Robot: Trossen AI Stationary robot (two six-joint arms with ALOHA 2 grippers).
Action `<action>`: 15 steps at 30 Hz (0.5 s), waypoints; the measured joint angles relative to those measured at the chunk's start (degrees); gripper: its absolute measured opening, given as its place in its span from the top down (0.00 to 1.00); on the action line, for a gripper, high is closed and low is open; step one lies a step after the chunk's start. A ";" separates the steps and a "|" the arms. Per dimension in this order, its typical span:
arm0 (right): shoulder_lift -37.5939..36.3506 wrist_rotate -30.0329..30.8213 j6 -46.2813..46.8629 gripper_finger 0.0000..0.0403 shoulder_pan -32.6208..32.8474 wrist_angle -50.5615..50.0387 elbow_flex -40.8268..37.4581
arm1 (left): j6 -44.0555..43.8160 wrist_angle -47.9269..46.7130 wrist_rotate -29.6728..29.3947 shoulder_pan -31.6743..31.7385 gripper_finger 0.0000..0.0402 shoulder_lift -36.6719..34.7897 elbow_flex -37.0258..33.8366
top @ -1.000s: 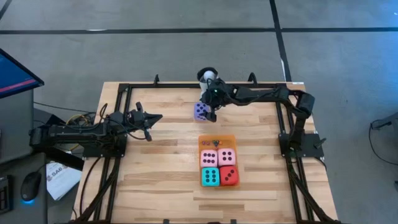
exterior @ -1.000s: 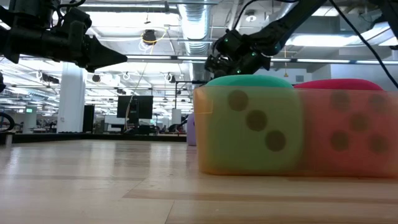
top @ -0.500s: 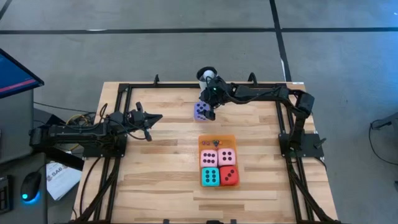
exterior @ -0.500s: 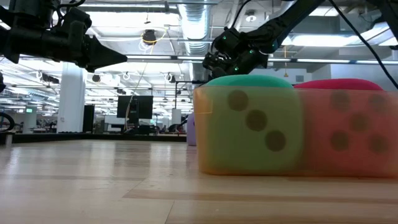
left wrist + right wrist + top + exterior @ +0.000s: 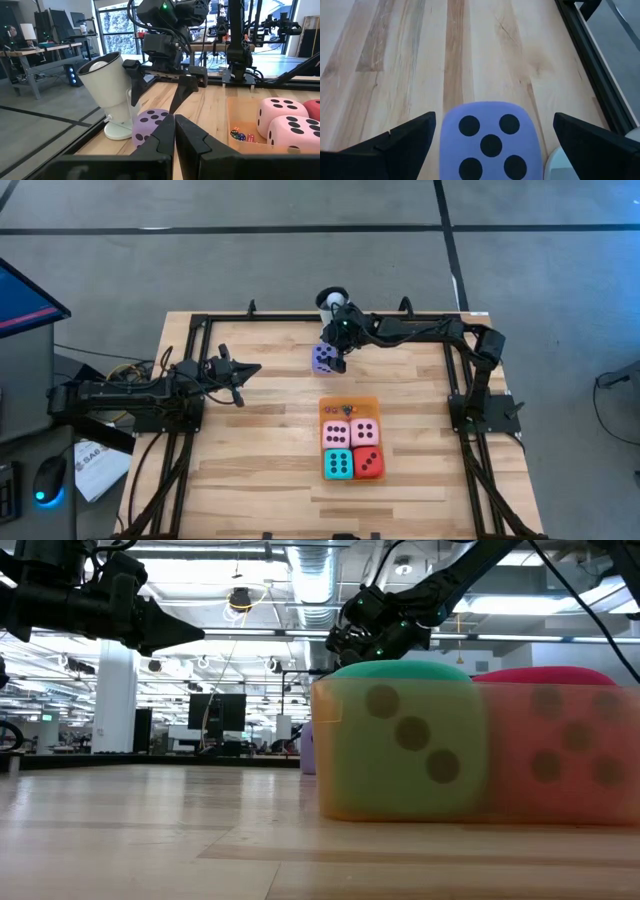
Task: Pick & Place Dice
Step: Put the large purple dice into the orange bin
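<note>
Counter (image 5: 250,450): light wood planks with a black frame round the edges.

Right arm reached across the far side toward centre. Right gripper (image 5: 334,352) hung directly over the purple die (image 5: 323,359), jaws spread as wide as they go, one finger on each side of it and clear of its faces in the right wrist view. Nothing held. The purple die sat on the counter, five pips up, far of the tray and just beside the mug.

Left arm was parked over the left side of the counter. Left gripper (image 5: 247,370) was fully closed, fingers pressed together, holding nothing, pointing right toward the purple die.

Orange tray (image 5: 349,402): raised sides, right of centre. On it were two pink dice, side by side: pink die (image 5: 336,432) on the left with six pips up, second pink die (image 5: 364,431) on the right with five up. The far strip of the tray held a small cluster of tiny coloured beads (image 5: 241,136); count too small to tell.

In the near part of the tray, touching the pink pair, sat one teal die (image 5: 338,464) with six up and one red die (image 5: 368,463) with three up.

Dice count: five in total, namely two pink, one teal, one red, one purple.

White mug (image 5: 111,92): at the far edge, tilted, with a white ball (image 5: 98,65) in its mouth.
</note>
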 joint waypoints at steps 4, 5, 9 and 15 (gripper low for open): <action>0.00 0.00 0.00 0.01 0.00 -0.02 0.00 | 0.00 0.00 -0.01 0.00 1.00 0.00 0.00; 0.00 0.00 0.00 0.01 0.00 0.03 0.00 | 0.00 0.00 0.01 0.00 1.00 -0.01 0.00; 0.00 0.02 0.00 0.01 0.00 1.18 0.00 | 0.00 0.00 0.02 0.00 1.00 -0.02 0.00; 0.00 0.02 0.00 0.01 0.00 1.75 0.00 | 0.01 -0.02 0.00 0.00 1.00 -0.02 0.00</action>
